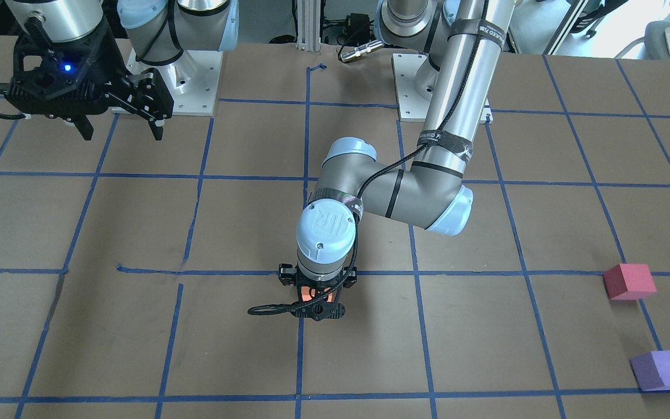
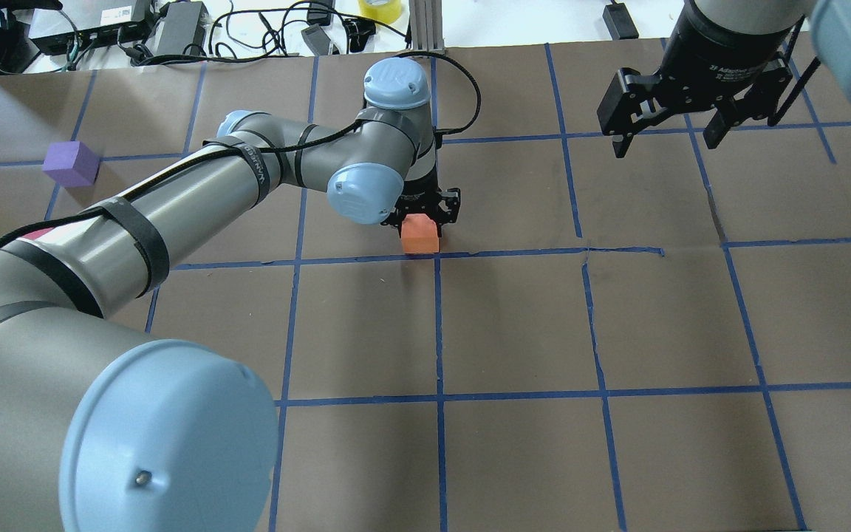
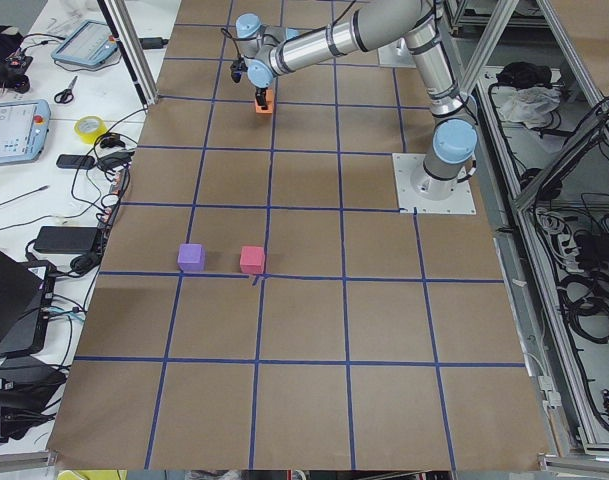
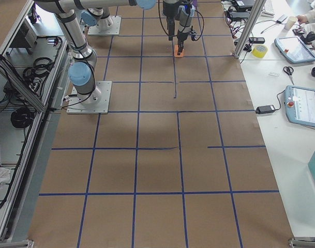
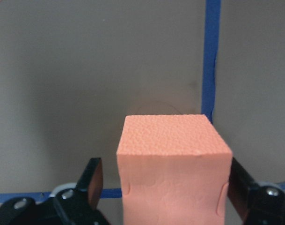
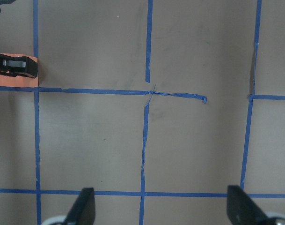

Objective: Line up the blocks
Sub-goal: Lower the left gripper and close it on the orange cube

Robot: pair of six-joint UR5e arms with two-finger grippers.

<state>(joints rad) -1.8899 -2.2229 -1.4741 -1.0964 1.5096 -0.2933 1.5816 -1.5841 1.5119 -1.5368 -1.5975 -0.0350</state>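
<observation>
The orange block [image 2: 419,235] sits on the brown table by a blue tape crossing near the middle; it also shows in the left wrist view [image 5: 175,159]. My left gripper [image 2: 425,216] points down around it, open: the left wrist view shows a gap at one finger [image 5: 91,180], and the other finger is close beside the block. The crimson red block [image 1: 629,281] and the purple block [image 1: 660,370] lie apart on the table at my left end. My right gripper [image 2: 665,146] is open and empty, held above the table on my right.
The table [image 2: 514,325] is covered in brown paper with a blue tape grid. Both arm bases [image 1: 175,81] stand at the robot's edge. Cables, tablets and a tape roll [image 4: 259,50] lie on the white bench beyond the far edge.
</observation>
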